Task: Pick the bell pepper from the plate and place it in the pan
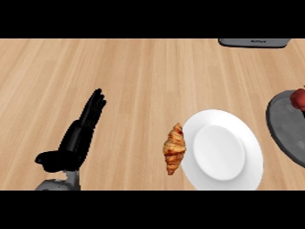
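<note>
Red bell pepper [303,99] is still held over the grey pan [293,134] at far right, off the white plate [222,150]; my left hand [81,134] rests across the counter [148,71], fingers [95,105] straight, holding nothing; right hand partly seen, at the pepper.

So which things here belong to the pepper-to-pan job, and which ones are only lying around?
Part of the job:
- bell pepper, red, still held over the pan
- pan, dark grey, at the right edge
- plate, white, nothing on it now

Just lying about:
- croissant, on the counter against the plate's left rim
- grey object at the top edge, cut off
- left hand, open, resting
</note>
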Robot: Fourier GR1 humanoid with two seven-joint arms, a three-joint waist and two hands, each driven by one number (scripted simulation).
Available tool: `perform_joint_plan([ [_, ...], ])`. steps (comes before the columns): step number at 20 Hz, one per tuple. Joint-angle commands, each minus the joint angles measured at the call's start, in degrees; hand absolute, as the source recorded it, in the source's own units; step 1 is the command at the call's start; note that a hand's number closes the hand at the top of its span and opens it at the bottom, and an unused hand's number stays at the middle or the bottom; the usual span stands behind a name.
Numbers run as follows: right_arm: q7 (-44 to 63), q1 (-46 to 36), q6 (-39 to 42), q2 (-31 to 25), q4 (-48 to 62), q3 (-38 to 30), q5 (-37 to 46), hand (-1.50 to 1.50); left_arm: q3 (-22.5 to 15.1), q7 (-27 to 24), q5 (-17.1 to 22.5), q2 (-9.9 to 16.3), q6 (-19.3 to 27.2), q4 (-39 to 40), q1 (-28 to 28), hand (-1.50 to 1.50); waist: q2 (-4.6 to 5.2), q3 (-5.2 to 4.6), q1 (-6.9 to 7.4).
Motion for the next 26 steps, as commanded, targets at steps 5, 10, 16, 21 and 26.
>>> perform_joint_plan([
  [5, -6.0, -9.8, 13.1, -2.2, 17.4, -0.4, -2.5, -1.5, -0.2, -1.5, -0.2, -1.0, -0.2, 2.6, -0.4, 0.0, 0.2, 0.15, 0.3],
  [10, -16.6, -10.4, 9.0, -0.6, 17.7, -6.9, -8.9, -1.5, -0.2, -2.9, -0.8, -0.8, -0.3, 2.8, 0.5, 0.0, 0.25, 0.25, -0.12],
  [16, -22.8, -9.5, 17.3, -6.3, 21.1, -14.2, -16.9, -1.5, 1.2, -0.4, -0.3, -0.6, 0.7, 0.6, 0.0, 0.0, -0.18, 0.14, -0.99],
  [21, -23.2, -6.6, 29.1, -9.4, 21.9, -17.0, -22.3, -1.5, 2.5, -1.5, 0.9, 1.2, -1.4, 0.1, 1.5, 0.0, -0.63, -0.01, -1.86],
  [26, -29.9, 1.8, 44.6, -11.1, 22.9, -17.8, -25.4, -1.5, 0.9, -1.7, -1.0, -1.0, 0.7, 1.5, 1.9, 0.0, -0.78, -0.03, -2.66],
])
